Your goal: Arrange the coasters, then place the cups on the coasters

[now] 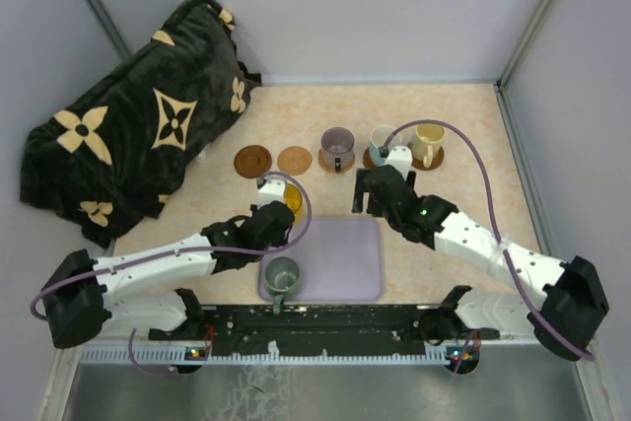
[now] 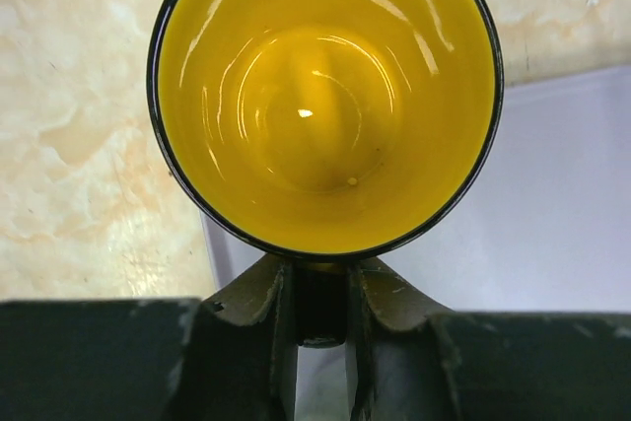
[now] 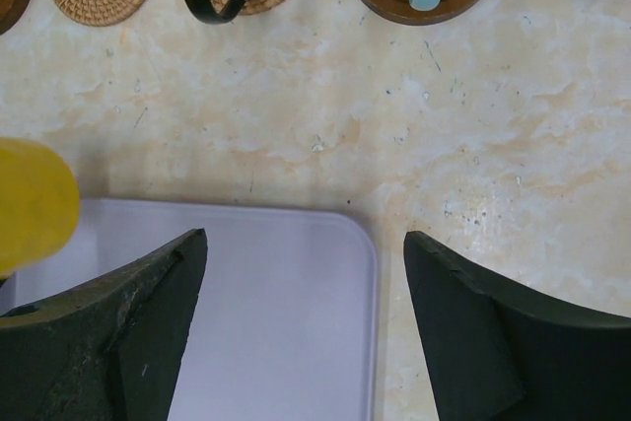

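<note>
**Yellow cup pinched by its handle, three cups on coasters**

The tabletop (image 1: pixel 296 110) was a glossy beige, marbled like stone, boxed in by plain pale grey walls (image 1: pixel 394 7). A plush dark blanket (image 1: pixel 138 135) with cream flower shapes was slumped in the far left corner.

The left gripper (image 2: pixel 320 293) was pressed together on the dark handle of the yellow cup (image 2: pixel 325 96), which was shiny inside with a thin dark rim. The cup was lifted above the far left corner of the smooth, round-cornered lavender tray (image 1: pixel 340 253). The grey-green cup (image 1: pixel 283 275) stood on the tray's near left part.

The right gripper (image 3: pixel 306 244) was spread wide with nothing in it, over the tray's far right corner.

At the back ran a row: a dark wooden coaster (image 1: pixel 253 160) and a woven tan coaster (image 1: pixel 294 160), both bare, then the mauve cup (image 1: pixel 337 148), light blue cup (image 1: pixel 383 143) and cream cup (image 1: pixel 429 143), each on its own round coaster.
</note>
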Controlling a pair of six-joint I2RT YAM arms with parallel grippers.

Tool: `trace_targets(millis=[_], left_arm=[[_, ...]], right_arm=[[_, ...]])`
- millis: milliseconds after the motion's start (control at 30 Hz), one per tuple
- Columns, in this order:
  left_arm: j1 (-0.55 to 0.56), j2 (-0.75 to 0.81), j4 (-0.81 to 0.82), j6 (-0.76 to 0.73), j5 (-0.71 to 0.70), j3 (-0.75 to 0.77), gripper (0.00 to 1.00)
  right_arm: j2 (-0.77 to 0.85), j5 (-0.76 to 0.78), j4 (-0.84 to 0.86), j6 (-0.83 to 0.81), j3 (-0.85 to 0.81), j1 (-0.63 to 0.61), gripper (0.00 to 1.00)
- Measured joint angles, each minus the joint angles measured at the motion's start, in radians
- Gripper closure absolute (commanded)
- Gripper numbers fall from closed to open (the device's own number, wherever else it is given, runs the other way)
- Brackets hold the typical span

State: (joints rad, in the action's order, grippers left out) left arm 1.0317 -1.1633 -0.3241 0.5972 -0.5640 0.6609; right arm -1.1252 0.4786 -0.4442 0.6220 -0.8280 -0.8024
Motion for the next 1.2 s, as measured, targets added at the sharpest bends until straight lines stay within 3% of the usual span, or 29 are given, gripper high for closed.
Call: trace_targets(millis=[233,600,933,1200], left_arm=[[-0.054,-0.101,0.115,-0.121,-0.066,0.090,1.00],[-0.380,-0.372,0.268,-0.301,0.071,0.294,1.00],[-0.421,-0.645,0.287,-0.348,0.200,0.552,1.00],[-0.428,-0.689,0.269,-0.309,0.212,0.571,1.00]], right_arm=[[0.049,0.028,0.022,0.000,0.022,0.000,0.19],[0.101,0.063,0.027,0.000,0.068,0.000,0.20],[0.105,0.070,0.032,0.000,0.068,0.000,0.20],[0.090,0.069,0.035,0.003,0.068,0.000,0.20]])
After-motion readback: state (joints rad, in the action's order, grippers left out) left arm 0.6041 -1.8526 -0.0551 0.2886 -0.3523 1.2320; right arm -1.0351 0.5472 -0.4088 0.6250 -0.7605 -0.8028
